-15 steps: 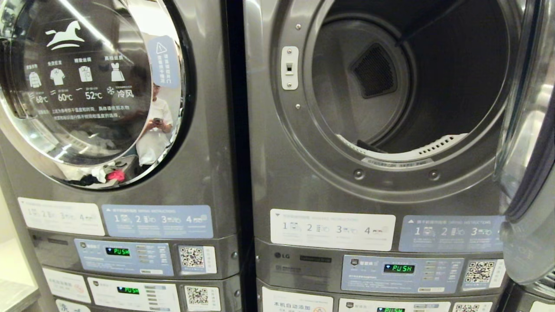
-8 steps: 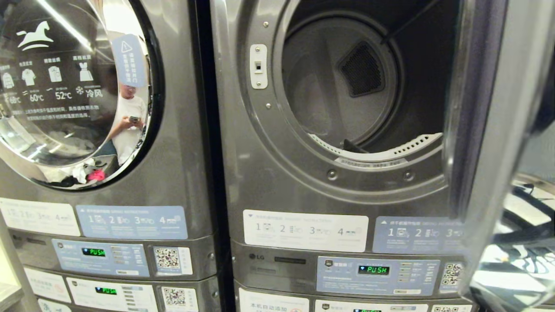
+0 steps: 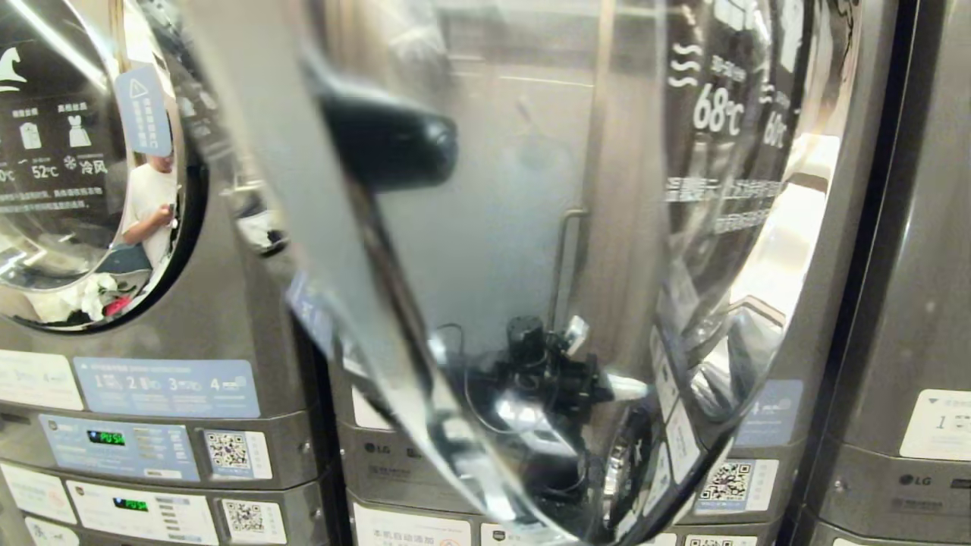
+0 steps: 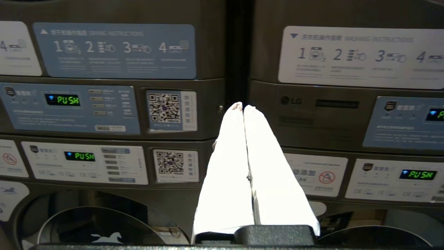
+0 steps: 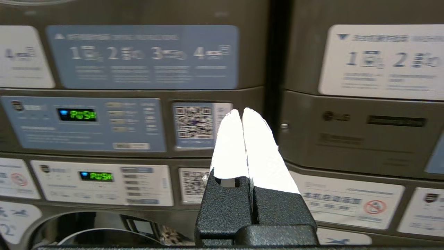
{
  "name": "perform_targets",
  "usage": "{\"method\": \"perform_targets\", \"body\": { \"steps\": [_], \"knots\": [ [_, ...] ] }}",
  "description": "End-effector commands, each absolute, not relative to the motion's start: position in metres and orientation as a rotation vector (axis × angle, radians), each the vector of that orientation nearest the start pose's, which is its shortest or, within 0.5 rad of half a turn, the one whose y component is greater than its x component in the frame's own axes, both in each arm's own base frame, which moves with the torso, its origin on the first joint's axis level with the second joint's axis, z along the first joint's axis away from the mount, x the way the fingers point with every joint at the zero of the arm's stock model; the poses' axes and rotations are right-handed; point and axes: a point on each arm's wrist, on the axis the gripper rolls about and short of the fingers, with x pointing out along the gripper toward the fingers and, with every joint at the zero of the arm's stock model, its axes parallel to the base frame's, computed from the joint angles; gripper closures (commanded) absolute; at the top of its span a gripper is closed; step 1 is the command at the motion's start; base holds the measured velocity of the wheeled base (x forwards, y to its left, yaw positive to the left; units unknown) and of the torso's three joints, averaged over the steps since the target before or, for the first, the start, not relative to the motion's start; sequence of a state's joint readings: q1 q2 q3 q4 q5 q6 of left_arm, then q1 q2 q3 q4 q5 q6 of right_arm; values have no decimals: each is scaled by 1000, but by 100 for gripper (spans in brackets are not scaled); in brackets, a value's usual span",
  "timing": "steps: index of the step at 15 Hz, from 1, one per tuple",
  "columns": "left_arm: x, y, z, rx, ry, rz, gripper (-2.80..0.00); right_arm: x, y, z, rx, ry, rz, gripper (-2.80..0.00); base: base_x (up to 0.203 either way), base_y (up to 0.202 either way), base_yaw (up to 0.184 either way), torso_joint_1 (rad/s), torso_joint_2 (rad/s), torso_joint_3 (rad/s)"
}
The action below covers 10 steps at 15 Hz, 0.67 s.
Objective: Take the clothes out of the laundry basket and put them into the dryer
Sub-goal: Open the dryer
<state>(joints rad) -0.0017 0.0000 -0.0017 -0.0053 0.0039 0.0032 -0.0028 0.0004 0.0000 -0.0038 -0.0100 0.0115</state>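
Dryer (image 3: 758,318) door of round glass, swung across most of the head view, white "68°C" print on it. Beside it on the left, another grey machine (image 3: 235,318) with a horse-logo door. Left gripper (image 4: 243,108) and right gripper (image 5: 241,111) low by the control panels (image 4: 69,107), white fingers (image 5: 229,146) pressed together, holding nothing. No clothes or basket in sight except mirrored in the horse-logo door's chrome rim.

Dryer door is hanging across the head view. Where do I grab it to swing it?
Probably the free chrome rim of the dryer door, on the left in the head view, coming from that side. The door's right edge lies against the machine, likely the hinge side, and the bulging glass offers no purchase. The left gripper and right gripper are shut; open one first.
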Motion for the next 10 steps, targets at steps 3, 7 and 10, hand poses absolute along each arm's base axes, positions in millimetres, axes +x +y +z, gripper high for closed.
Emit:
{"method": "perform_targets", "body": {
  "steps": [3,7,10],
  "knots": [
    [-23,0,77,3,-8,3,0,-23,0,76,14,-6,-14,0,0,-195,-1,2,2,3],
    [-23,0,77,3,-9,3,0,-23,0,76,15,-6,-14,0,0,-196,1,3,0,4],
    [-23,0,77,3,-8,3,0,-23,0,76,15,-6,-14,0,0,-194,1,3,5,1]
  ]
}}
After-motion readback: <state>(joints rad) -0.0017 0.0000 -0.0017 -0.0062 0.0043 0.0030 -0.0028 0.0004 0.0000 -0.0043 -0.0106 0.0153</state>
